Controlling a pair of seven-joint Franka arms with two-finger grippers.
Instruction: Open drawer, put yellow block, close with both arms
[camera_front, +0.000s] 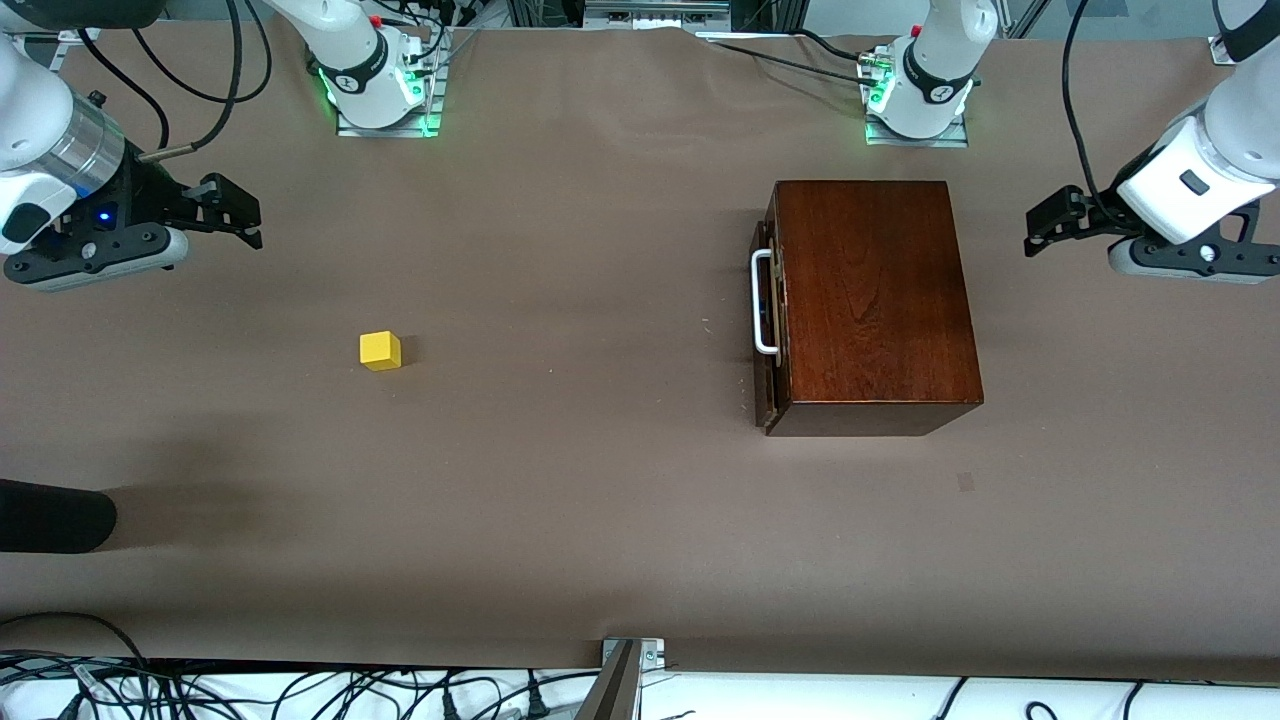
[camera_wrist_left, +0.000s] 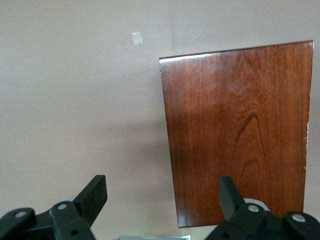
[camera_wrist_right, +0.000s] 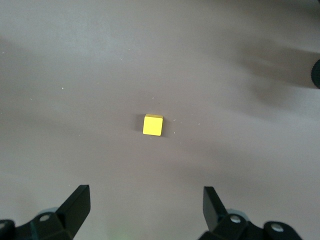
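Note:
The yellow block (camera_front: 380, 350) (camera_wrist_right: 153, 125), a small bright cube, lies on the brown table toward the right arm's end. My right gripper (camera_front: 252, 222) (camera_wrist_right: 146, 200) hangs open over bare table, apart from the block and holding nothing. The mahogany box (camera_front: 872, 300) (camera_wrist_left: 240, 130) stands toward the left arm's end. Its drawer (camera_front: 770, 310) is pushed in, and the white bar handle (camera_front: 763, 303) faces the table's middle. My left gripper (camera_front: 1032, 232) (camera_wrist_left: 162, 192) hovers open and empty beside the box, at the end away from the handle.
A dark rounded object (camera_front: 50, 515) pokes in at the table's edge near the front camera, at the right arm's end. A small tape mark (camera_front: 965, 482) (camera_wrist_left: 136, 38) lies on the table nearer the front camera than the box. Both arm bases (camera_front: 385, 90) stand along the back.

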